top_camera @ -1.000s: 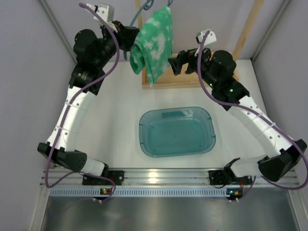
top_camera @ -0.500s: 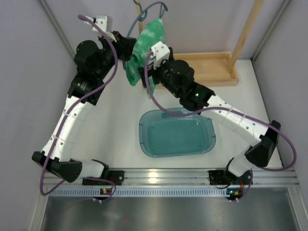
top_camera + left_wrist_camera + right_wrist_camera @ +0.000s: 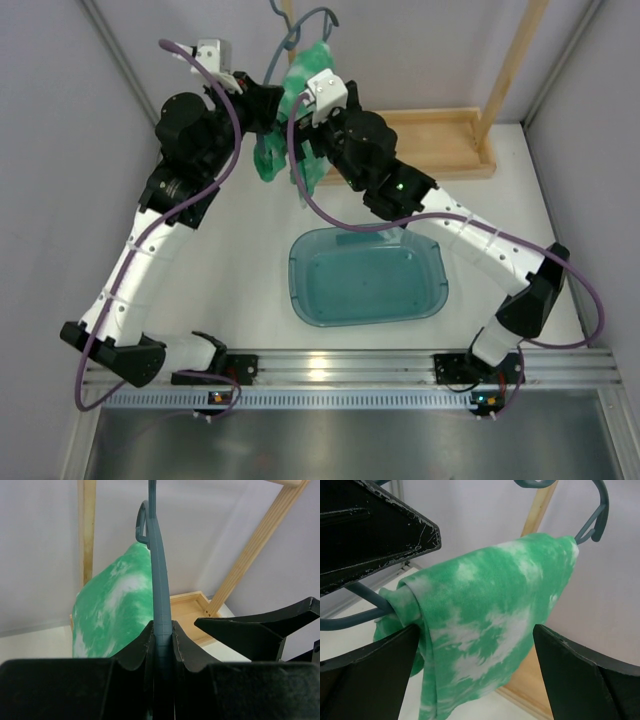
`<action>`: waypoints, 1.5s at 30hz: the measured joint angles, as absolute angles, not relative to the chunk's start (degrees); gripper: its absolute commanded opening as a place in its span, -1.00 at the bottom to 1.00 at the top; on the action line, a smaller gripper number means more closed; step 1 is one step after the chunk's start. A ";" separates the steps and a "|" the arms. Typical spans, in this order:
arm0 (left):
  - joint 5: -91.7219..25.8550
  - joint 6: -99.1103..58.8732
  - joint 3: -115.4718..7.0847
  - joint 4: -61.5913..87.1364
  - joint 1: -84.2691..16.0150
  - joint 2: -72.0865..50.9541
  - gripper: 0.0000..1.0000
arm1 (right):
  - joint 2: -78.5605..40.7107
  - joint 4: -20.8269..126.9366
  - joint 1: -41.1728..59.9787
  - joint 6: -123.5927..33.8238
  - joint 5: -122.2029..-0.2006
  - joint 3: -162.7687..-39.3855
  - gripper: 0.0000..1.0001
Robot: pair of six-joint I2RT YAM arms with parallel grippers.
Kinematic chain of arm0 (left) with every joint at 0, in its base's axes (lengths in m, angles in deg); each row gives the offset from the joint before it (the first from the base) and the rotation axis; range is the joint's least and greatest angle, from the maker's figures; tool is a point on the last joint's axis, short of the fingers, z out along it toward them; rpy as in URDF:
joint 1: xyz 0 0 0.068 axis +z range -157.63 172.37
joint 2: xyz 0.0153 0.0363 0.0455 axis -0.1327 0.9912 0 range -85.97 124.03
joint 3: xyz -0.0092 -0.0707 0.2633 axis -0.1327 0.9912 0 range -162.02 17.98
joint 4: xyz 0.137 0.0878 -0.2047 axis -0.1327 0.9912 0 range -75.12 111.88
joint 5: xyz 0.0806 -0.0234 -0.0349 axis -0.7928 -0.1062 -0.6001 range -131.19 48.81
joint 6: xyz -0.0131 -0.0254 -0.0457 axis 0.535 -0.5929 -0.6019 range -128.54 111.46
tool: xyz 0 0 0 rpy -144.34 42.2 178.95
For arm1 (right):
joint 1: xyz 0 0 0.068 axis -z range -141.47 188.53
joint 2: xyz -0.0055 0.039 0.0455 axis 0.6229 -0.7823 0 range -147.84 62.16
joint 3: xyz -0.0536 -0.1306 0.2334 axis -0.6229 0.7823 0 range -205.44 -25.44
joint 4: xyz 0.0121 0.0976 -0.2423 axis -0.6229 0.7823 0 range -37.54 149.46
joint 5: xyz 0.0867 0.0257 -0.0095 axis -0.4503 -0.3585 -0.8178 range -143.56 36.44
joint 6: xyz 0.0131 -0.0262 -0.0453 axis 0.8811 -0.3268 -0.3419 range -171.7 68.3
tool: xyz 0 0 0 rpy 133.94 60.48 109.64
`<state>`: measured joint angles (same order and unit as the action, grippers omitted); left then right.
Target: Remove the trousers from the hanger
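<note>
Firstly, left gripper (image 3: 161, 630): we find it pinched on the hanger (image 3: 158, 570).
Right gripper (image 3: 475, 650): spread wide, straddling the trousers (image 3: 485, 615).
Trousers: draped over hanger, above table (image 3: 240, 260) far edge.
Advice: close fully on trousers, then draw them sideways off.

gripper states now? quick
Left gripper: closed on the hanger.
Right gripper: open, jaws either side of the trousers, not gripping.

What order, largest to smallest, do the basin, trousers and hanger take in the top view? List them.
1. teal basin
2. trousers, partly hidden by the right arm
3. hanger, only a thin rod showing
</note>
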<state>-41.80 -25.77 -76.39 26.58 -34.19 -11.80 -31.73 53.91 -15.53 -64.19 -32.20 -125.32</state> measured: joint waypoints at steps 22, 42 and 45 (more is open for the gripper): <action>-46.12 -22.54 -77.88 29.75 -36.05 -10.69 -1.00 | -29.63 56.95 -18.33 -60.85 -32.79 -123.31 0.99; -44.27 -23.48 -78.56 29.97 -36.27 -10.84 -1.00 | -36.30 53.72 -18.51 -65.68 -20.98 -123.83 0.52; -45.14 -23.43 -78.56 29.95 -36.31 -11.25 -1.00 | -36.95 51.51 -18.75 -67.77 -18.51 -123.83 0.17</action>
<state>-45.14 -23.43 -78.56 29.95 -36.31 -11.25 -36.95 51.51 -18.75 -67.77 -18.51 -123.83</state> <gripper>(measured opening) 0.186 0.665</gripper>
